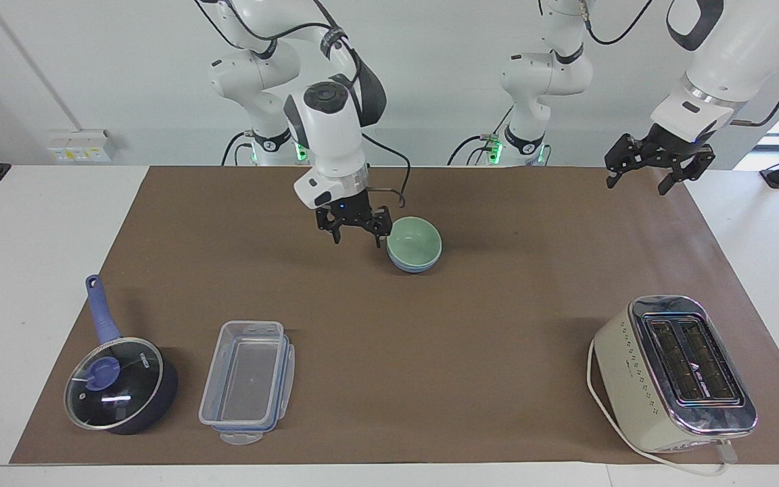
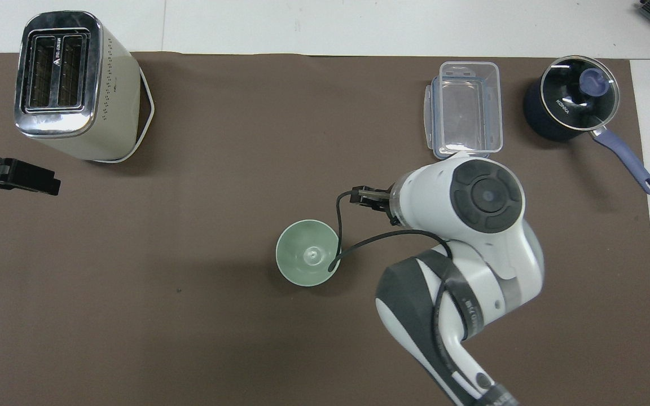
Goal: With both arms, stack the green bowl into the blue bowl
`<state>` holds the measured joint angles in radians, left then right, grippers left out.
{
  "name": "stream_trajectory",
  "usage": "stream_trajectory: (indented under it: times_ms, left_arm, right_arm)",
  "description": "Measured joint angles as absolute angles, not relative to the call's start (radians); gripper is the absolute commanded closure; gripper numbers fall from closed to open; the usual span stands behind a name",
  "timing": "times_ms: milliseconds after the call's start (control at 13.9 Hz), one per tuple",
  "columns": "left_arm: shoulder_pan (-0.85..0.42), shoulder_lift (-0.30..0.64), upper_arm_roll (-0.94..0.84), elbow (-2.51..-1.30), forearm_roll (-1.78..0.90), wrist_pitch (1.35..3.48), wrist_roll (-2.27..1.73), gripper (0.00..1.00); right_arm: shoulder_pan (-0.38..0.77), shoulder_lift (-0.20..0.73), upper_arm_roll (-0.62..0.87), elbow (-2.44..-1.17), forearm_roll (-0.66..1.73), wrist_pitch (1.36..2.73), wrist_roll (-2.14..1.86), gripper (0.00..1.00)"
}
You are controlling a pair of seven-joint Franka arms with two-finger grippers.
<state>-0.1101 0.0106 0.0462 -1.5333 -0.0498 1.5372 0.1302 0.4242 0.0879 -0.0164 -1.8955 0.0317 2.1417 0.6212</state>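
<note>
The pale green bowl (image 1: 414,238) sits nested inside the blue bowl (image 1: 414,266) near the middle of the brown mat. Only a blue rim shows under it. In the overhead view the green bowl (image 2: 308,252) hides the blue one. My right gripper (image 1: 355,228) is open and empty. It hangs well above the mat beside the bowls, toward the right arm's end, apart from them. My left gripper (image 1: 640,177) is open and empty. It waits in the air over the mat's edge at the left arm's end, and shows in the overhead view (image 2: 20,176).
A cream toaster (image 1: 673,372) stands at the left arm's end, farther from the robots. A clear plastic container (image 1: 247,382) and a dark blue lidded saucepan (image 1: 119,385) stand at the right arm's end, farther from the robots than the bowls.
</note>
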Motion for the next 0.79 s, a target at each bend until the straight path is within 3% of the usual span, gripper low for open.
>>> stream_trajectory:
  times_ms: [789]
  left_arm:
    - [-0.11,0.011,0.044,-1.533,-0.05,1.537,0.13,0.0]
  right_arm:
    - [0.151,-0.078,-0.022,-1.737,0.008,1.805,0.365,0.0]
